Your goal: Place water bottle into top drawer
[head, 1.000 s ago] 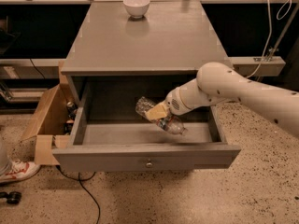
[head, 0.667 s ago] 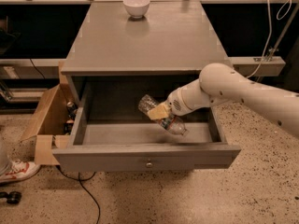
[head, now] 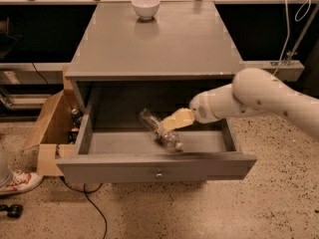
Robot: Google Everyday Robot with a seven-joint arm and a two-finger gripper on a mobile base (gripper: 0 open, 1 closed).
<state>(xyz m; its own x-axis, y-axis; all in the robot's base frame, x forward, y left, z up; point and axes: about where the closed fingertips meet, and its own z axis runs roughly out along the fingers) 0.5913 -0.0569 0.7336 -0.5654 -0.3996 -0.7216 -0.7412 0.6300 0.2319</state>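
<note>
The top drawer (head: 149, 169) is pulled out wide, grey, with a small round knob (head: 159, 174) on its front panel. The water bottle (head: 160, 130), clear and crinkled with a dark-and-red label band, lies tilted inside the drawer near its middle, one end toward the back left and the other toward the front right. My gripper (head: 174, 120), on the end of the white arm (head: 259, 98) that reaches in from the right, is inside the drawer, right against the bottle's upper side.
A white bowl (head: 145, 6) stands at the back of the grey cabinet top (head: 159, 44). An open cardboard box (head: 47, 128) sits on the floor left of the cabinet. A shoe (head: 17, 182) and a black cable (head: 87, 200) lie on the speckled floor.
The bottle has shifted a little down and to the left inside the drawer and lies lower now. The arm has moved a little up and to the side.
</note>
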